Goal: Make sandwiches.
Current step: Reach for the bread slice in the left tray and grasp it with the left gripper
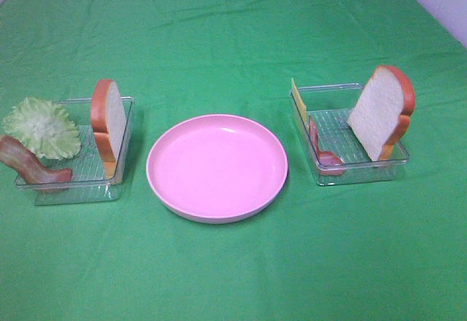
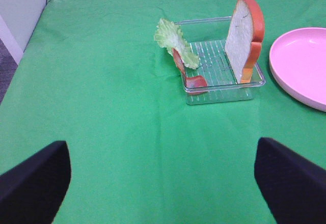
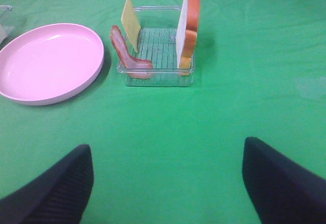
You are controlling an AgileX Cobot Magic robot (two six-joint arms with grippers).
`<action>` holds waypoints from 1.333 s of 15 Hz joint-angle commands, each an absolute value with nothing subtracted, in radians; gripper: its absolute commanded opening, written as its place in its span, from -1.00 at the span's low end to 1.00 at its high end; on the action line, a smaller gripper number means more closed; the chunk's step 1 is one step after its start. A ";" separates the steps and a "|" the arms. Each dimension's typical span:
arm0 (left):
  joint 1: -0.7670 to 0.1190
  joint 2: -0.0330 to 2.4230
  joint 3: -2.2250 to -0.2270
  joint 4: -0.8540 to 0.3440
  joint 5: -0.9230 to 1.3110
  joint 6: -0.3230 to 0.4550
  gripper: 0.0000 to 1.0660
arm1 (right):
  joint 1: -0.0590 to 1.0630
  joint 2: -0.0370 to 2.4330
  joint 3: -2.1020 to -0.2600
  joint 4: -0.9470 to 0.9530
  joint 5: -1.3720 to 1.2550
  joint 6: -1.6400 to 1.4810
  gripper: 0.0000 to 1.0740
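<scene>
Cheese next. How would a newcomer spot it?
Find the round pink plate mid-table, then the clear tray to its right in the high view. On that tray's plate-side edge, behind the bacon strip, stands the cheese slice: the only thin, flat yellow square, unlike the thick white bread slice.

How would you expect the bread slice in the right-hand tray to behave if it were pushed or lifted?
The bread slice stands on its narrow edge in the tray, so a sideways push would probably tip it. It keeps its flat shape unsupported, so it is likely stiff rather than floppy.
</scene>
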State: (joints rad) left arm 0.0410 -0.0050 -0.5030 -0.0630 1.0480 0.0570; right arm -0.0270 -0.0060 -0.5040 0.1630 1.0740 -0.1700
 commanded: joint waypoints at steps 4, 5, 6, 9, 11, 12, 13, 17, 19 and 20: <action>0.045 -0.025 -0.502 -0.065 1.038 0.055 0.74 | -0.035 -0.021 -0.503 0.165 1.069 -0.183 0.42; 0.045 -0.025 -0.502 -0.065 1.038 0.055 0.74 | -0.035 -0.021 -0.503 0.165 1.069 -0.183 0.42; 0.045 -0.025 -0.502 -0.065 1.038 0.055 0.74 | -0.035 -0.021 -0.503 0.165 1.069 -0.183 0.42; 0.045 -0.025 -0.502 -0.065 1.038 0.055 0.74 | -0.035 -0.021 -0.503 0.165 1.069 -0.183 0.42; 0.045 -0.025 -0.502 -0.065 1.038 0.055 0.74 | -0.035 -0.021 -0.503 0.165 1.069 -0.183 0.42; 0.045 -0.025 -0.502 -0.065 1.038 0.055 0.74 | -0.035 -0.021 -0.503 0.165 1.069 -0.183 0.42; 0.045 -0.025 -0.502 -0.065 1.038 0.055 0.74 | -0.035 -0.021 -0.503 0.165 1.069 -0.183 0.42; 0.045 -0.025 -0.502 -0.065 1.038 0.055 0.74 | -0.035 -0.021 -0.503 0.165 1.069 -0.183 0.42; 0.045 -0.025 -0.502 -0.065 1.038 0.055 0.74 | -0.035 -0.021 -0.503 0.165 1.069 -0.183 0.42; 0.045 -0.025 -0.502 -0.065 1.038 0.055 0.74 | -0.035 -0.021 -0.503 0.165 1.069 -0.183 0.42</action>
